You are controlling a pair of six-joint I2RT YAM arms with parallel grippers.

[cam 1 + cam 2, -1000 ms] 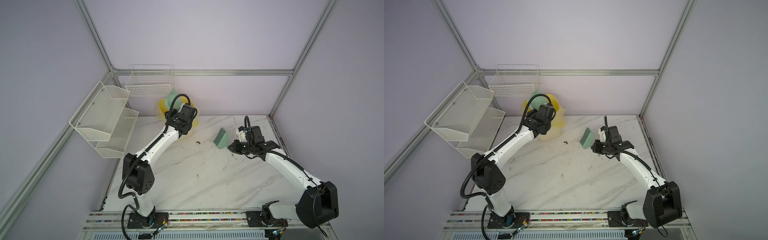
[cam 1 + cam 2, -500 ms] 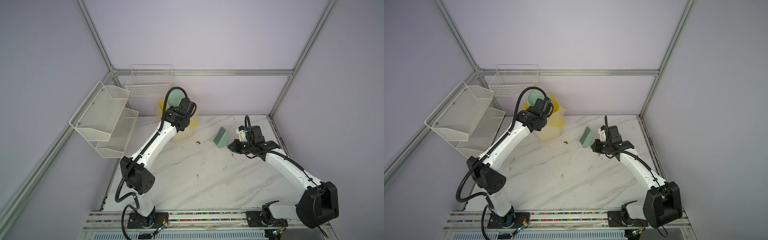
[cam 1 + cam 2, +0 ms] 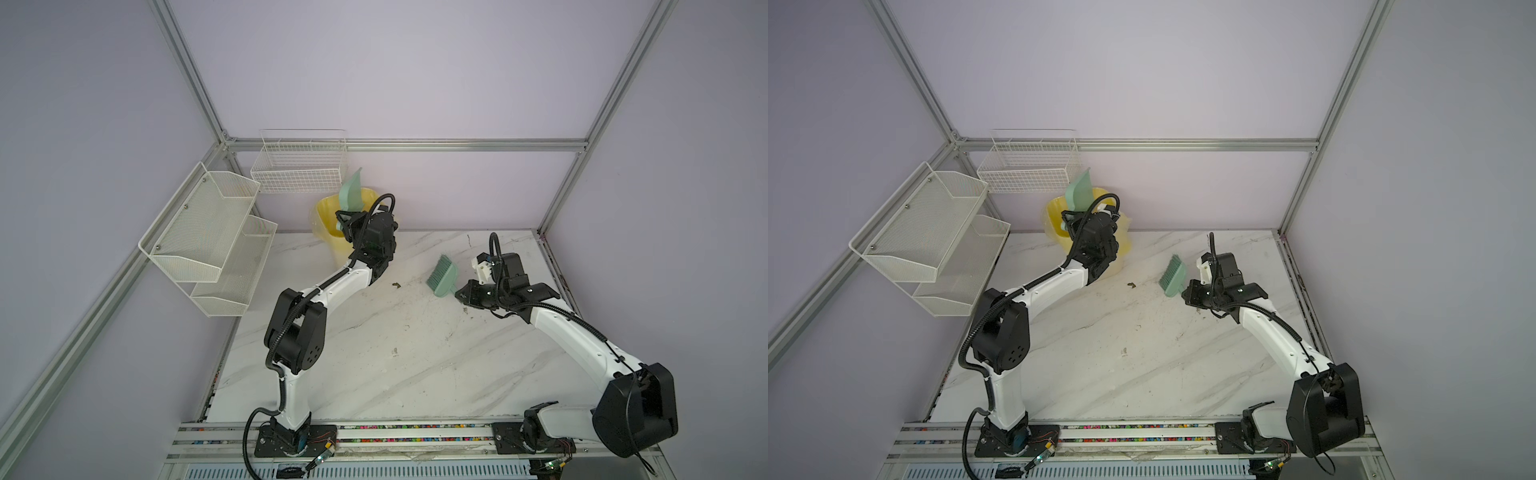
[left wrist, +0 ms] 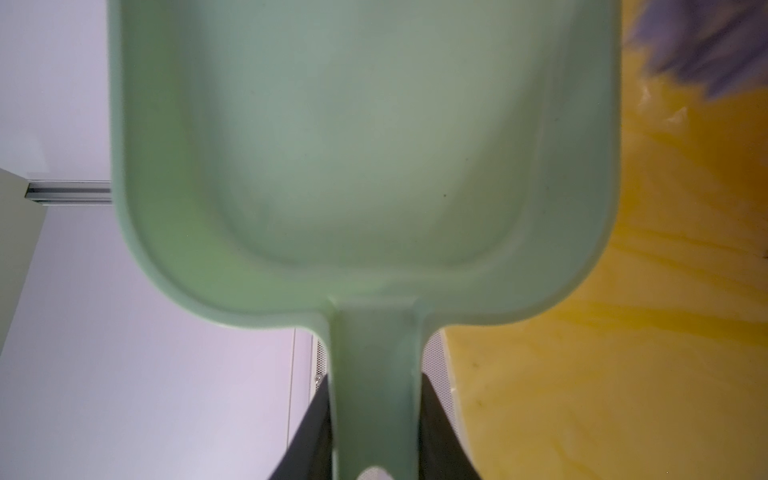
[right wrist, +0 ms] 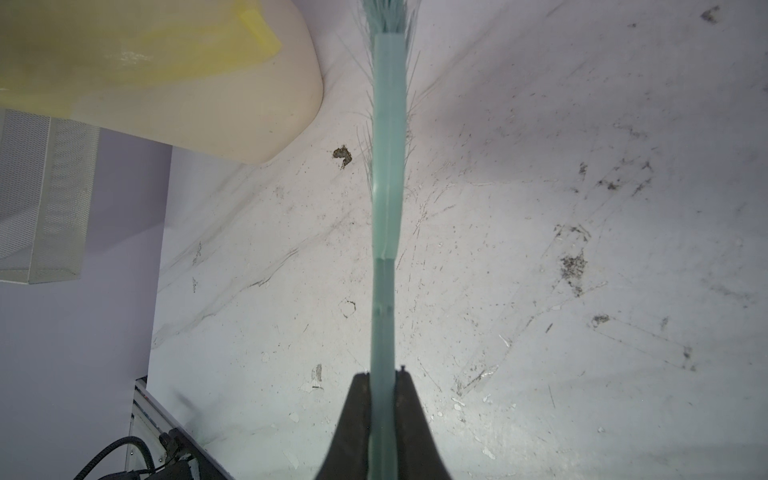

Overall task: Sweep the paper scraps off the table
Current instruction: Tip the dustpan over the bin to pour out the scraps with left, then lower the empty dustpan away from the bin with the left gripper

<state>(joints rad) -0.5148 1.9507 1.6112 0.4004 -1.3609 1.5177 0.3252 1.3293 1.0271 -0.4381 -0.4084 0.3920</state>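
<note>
Right wrist view: right gripper (image 5: 384,376) pinched shut on brush (image 5: 386,166) handle, bristles held clear of table (image 5: 540,249), likely parked, only a dark speck (image 5: 342,154) there. Farther back, left gripper (image 4: 374,379) clamped on dustpan (image 4: 365,145) handle, tipped over bin (image 4: 623,395) for dumping; blurred lavender scraps (image 4: 706,41) inside.

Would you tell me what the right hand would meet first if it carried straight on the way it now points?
Probably the table top: the right hand, shut on the brush, points down at a slant toward it. The bin and dark speck sit aside; depth is unclear.
</note>
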